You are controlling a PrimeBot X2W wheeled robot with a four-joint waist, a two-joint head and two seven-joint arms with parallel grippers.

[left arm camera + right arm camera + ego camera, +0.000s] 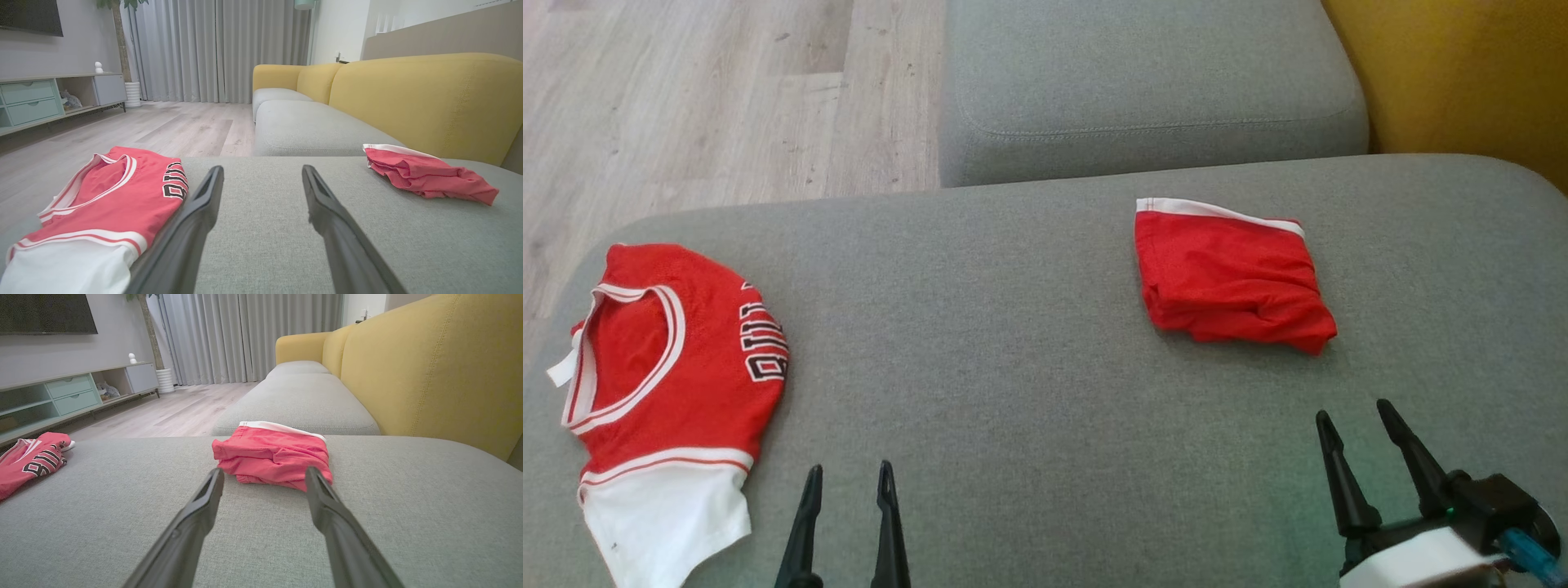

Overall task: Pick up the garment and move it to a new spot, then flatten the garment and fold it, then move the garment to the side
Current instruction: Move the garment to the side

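Just ahead of right tool (1352,411): folded red shorts (1232,278), white waistband on the far edge, lying on the grey sofa seat (1013,367).
Left of left tool (849,468): red basketball jersey (670,384), folded over, white part nearest, just beside the tool's left finger.
Right tool: released, fingers apart, grasping nothing.
Left tool: released, fingers apart, grasping nothing, low over the sofa seat.

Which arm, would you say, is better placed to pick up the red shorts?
Probably right: the right gripper, open, points straight at the shorts; the left gripper sits by the jersey.
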